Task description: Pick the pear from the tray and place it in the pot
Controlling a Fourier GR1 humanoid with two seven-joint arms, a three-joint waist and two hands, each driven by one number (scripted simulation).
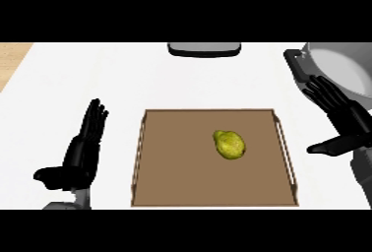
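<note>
While pear (230, 144) sits on tray (181, 172), left hand (78, 155) and right hand (343, 118) seem straight-fingered.

No writing, labels, brand marks, numbers or signs can be read anywhere in this view.
</note>
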